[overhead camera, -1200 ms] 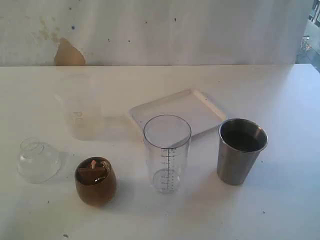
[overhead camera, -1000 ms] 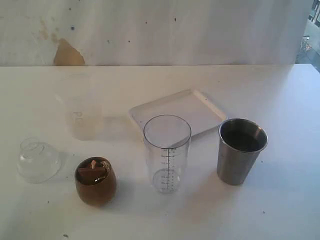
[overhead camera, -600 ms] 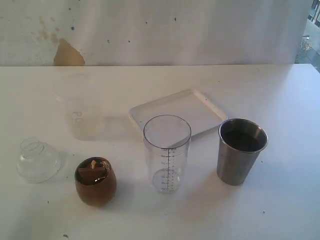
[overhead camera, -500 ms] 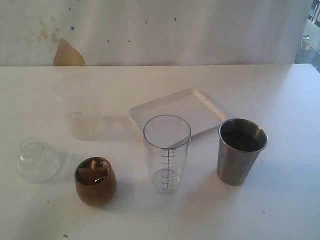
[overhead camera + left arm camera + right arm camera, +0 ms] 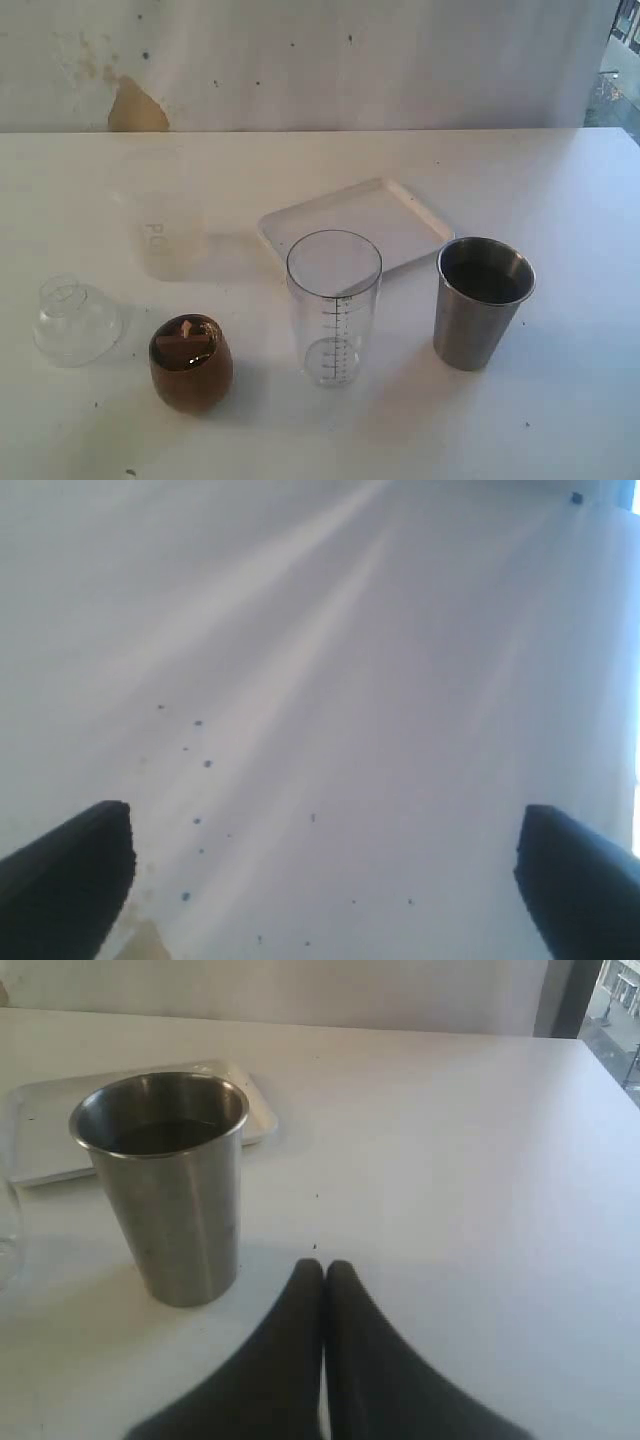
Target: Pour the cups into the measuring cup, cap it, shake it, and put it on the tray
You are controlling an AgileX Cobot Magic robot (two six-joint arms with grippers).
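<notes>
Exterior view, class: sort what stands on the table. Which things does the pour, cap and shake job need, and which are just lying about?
For the job: brown wooden cup, steel tumbler, measuring cup, white tray, and probably the clear dome lid as its cap.
Lying about: frosted plastic cup.

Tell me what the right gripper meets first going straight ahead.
Nothing close: ahead of the shut right gripper lies only bare table. The tumbler stands off to one side of that line, probably clear, though depth is unclear.
</notes>
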